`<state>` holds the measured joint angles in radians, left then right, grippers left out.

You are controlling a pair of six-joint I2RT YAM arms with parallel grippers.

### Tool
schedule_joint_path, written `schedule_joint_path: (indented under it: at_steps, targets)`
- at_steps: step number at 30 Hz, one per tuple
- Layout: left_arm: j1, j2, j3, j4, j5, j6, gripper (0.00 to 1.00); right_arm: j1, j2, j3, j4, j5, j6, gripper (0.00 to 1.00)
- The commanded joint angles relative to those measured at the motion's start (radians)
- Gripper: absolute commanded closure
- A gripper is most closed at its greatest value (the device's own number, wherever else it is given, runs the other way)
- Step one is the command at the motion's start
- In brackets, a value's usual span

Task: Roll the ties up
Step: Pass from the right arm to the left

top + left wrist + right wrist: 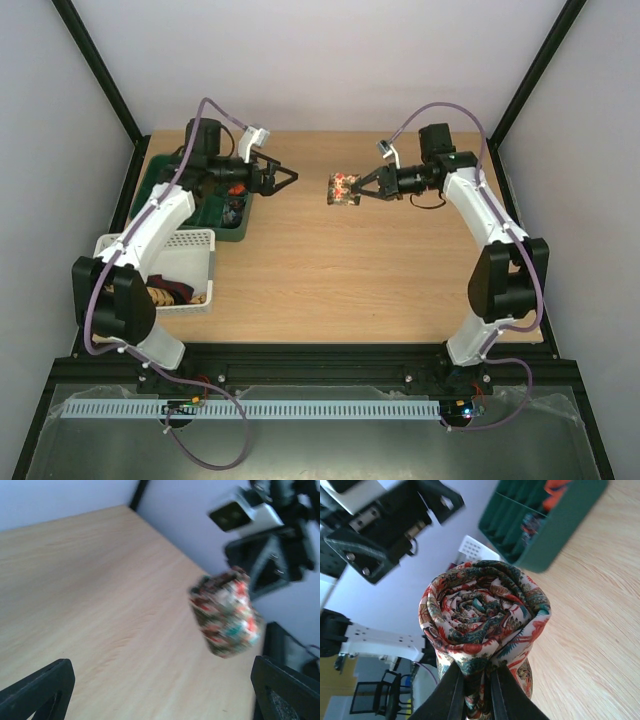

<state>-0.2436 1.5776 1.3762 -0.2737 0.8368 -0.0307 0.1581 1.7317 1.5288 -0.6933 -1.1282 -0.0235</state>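
Observation:
A tie rolled into a tight coil (343,188), floral in red, teal and cream, hangs above the middle of the table. My right gripper (362,187) is shut on its loose lower end. In the right wrist view the coil (485,610) faces the camera, its tail pinched between the gripper's (477,692) black fingers. My left gripper (290,178) stands open and empty a short way left of the coil, past the green tray's right edge. In the blurred left wrist view the coil (226,612) floats ahead of the wide-spread gripper (160,695).
A green divided tray (160,185) at the back left holds an orange-red tie (235,188) and a dark one (232,212). In front of it stands a white perforated basket (190,240) with more ties (170,293). Bare wooden tabletop (380,280) lies between the arms.

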Motion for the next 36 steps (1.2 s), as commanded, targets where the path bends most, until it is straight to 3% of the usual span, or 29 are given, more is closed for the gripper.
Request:
schedule_joint_path:
  at_steps: [1, 6, 11, 16, 21, 24, 29, 36]
  targets:
    - [-0.018, -0.037, -0.029, 0.052, 0.283, -0.223, 0.01, 0.035, -0.077, -0.046, 0.361, -0.139, 0.38, 0.99]
    - [-0.044, -0.073, -0.119, 0.312, 0.324, -0.467, 0.0, 0.106, -0.143, -0.116, 0.678, -0.124, 0.606, 0.99]
    - [-0.096, -0.1, -0.171, 0.412, 0.329, -0.522, 0.0, 0.16, -0.15, -0.116, 0.708, -0.119, 0.642, 0.99]
    - [-0.109, -0.11, -0.249, 0.619, 0.346, -0.695, 0.01, 0.185, -0.158, -0.128, 0.715, -0.105, 0.649, 0.99]
    - [-0.112, -0.109, -0.259, 0.686, 0.346, -0.744, 0.05, 0.21, -0.166, -0.151, 0.737, -0.097, 0.655, 0.99]
    - [-0.112, -0.107, -0.258, 0.69, 0.349, -0.75, 0.11, 0.213, -0.163, -0.151, 0.739, -0.093, 0.654, 0.99]
    - [-0.112, -0.103, -0.249, 0.662, 0.341, -0.731, 0.33, 0.217, -0.16, -0.149, 0.748, -0.09, 0.685, 0.99]
    - [-0.113, -0.108, -0.233, 0.629, 0.328, -0.698, 0.5, 0.223, -0.161, -0.162, 0.746, -0.088, 0.683, 0.99]
